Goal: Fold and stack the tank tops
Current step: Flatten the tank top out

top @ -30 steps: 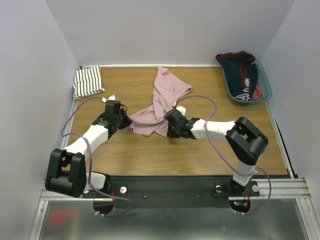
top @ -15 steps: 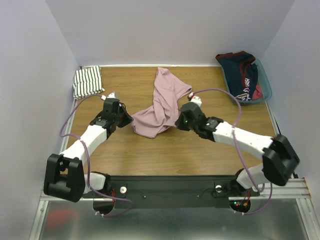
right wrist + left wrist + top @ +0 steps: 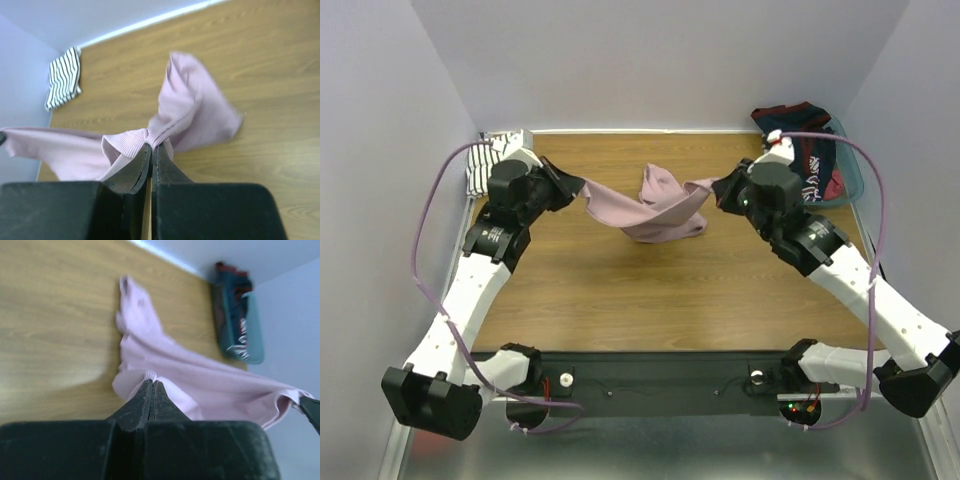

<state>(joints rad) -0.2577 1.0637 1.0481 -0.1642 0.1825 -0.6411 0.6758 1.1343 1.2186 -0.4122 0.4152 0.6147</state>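
A tank top hangs over the middle of the table, strung between the left gripper and right gripper. The second tank top lies in the far-left corner. A basket holding clothes sits far right.

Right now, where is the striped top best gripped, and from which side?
Probably its edge toward the middle of the table, coming from above on that side. The striped top lies folded flat in the far left corner, close to two walls that would crowd the jaws.
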